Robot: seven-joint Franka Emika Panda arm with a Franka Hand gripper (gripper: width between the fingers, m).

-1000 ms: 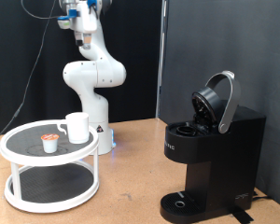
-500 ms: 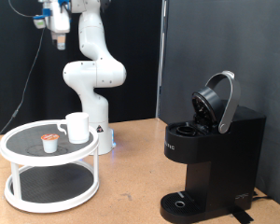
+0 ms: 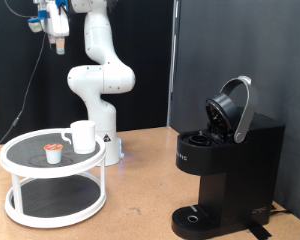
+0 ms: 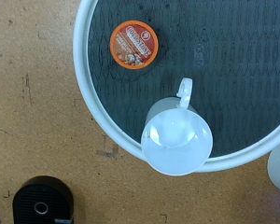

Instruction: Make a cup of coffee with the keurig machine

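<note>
1. The end effector (image 3: 58, 44) is hanging high near the exterior view's top left, well above the white two-tier stand (image 3: 10, 160), and nothing is showing between its fingers; whether the fingers are apart or together is too small to tell.
2. The cup (image 3: 83, 136) is sitting upright on the stand's dark upper shelf, close to the rim on the side towards the exterior view's right.
3. In the wrist view the cup (image 4: 176, 140) is showing its empty white inside, with its handle pointing in towards the middle of the shelf.
4. An orange-topped pod (image 3: 54, 152) is lying on the same shelf near the cup but apart from it; the wrist view is showing its printed orange lid (image 4: 133, 46).
5. The coffee machine (image 3: 225, 165) is standing on the wooden counter (image 3: 140, 200) at the exterior view's right, well apart from the stand, with its rounded lid tilted up and open.
6. The white arm's base (image 3: 98, 85) is standing behind the stand.
</note>
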